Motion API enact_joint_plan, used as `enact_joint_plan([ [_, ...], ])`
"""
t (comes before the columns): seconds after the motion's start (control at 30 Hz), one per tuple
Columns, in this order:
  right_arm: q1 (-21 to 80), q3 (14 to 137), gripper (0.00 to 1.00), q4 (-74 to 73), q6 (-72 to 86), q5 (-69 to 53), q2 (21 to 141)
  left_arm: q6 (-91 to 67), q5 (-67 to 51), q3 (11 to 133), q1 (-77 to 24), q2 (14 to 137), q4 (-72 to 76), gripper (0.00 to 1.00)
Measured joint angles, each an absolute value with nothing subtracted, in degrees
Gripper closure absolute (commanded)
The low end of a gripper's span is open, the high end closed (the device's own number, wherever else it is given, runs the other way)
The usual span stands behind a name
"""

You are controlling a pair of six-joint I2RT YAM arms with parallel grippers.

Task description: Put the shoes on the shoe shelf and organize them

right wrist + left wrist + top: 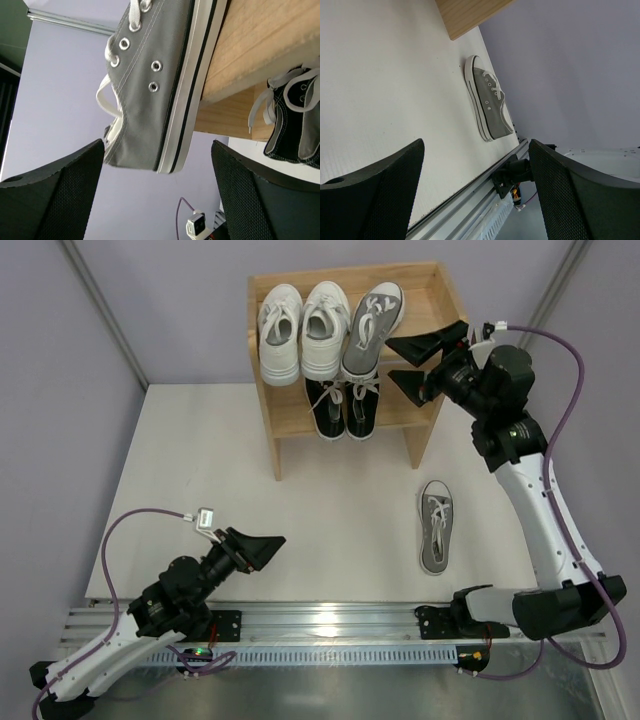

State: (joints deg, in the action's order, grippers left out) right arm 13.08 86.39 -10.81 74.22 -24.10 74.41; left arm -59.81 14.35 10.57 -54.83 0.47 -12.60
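Note:
The shoe shelf [426,308] stands at the back of the table. Its top tier carries two white shoes [301,330] and one grey shoe [372,326] side by side. A black pair [346,406] sits on the lower tier. My right gripper [391,359] is open just right of that grey shoe, not touching it. In the right wrist view the grey shoe [150,85] lies beyond the open right gripper [157,190], its heel past the shelf [250,45] edge. A second grey shoe [436,525] lies on the table. My left gripper [268,552] is open and empty near the front left.
The left wrist view shows the loose grey shoe [490,102] on the white tabletop, a corner of the shelf [470,15] and the metal rail [470,200] along the near edge. Purple walls close in the table.

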Motion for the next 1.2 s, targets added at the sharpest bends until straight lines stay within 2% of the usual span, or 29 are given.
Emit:
enact_joint_plan([
  [0.2, 12.6, 82.5, 0.12, -10.8, 73.3, -25.0, 66.8, -59.8, 14.4, 10.6, -54.8, 0.5, -12.6, 0.17],
  [0.4, 14.0, 79.9, 0.14, -9.9, 72.8, -25.1, 64.1, -59.8, 14.4, 10.5, -54.8, 0.5, -12.6, 0.17],
  [0.5, 16.1, 78.6, 0.32, -10.1, 71.7, -23.4, 64.1, -59.9, 14.4, 10.5, -54.8, 0.5, -12.6, 0.17],
  [0.6, 17.7, 78.2, 0.58, -11.0, 69.8, -21.8, 64.1, -59.9, 14.4, 10.5, -54.8, 0.5, -12.6, 0.17],
  [0.63, 18.0, 78.2, 0.78, -11.0, 69.2, -21.4, 64.1, -59.9, 14.4, 10.5, -54.8, 0.5, -12.6, 0.17],
  [0.7, 18.2, 78.4, 0.94, -11.4, 67.5, -20.7, 64.1, -59.9, 14.4, 10.5, -54.8, 0.5, -12.6, 0.19],
  [0.97, 18.2, 81.8, 0.96, -21.7, 51.8, -10.5, 61.4, -59.8, 14.3, 10.4, -54.8, 0.5, -12.1, 0.21],
  [1.07, 18.2, 89.4, 0.96, -26.3, 45.3, -4.7, 62.6, -59.8, 14.0, 9.9, -54.8, 0.5, -10.6, 0.22],
  [1.2, 18.2, 108.7, 0.96, -32.2, 37.8, 0.7, 71.8, -59.7, 13.6, 9.8, -54.8, 1.8, -8.3, 0.22],
])
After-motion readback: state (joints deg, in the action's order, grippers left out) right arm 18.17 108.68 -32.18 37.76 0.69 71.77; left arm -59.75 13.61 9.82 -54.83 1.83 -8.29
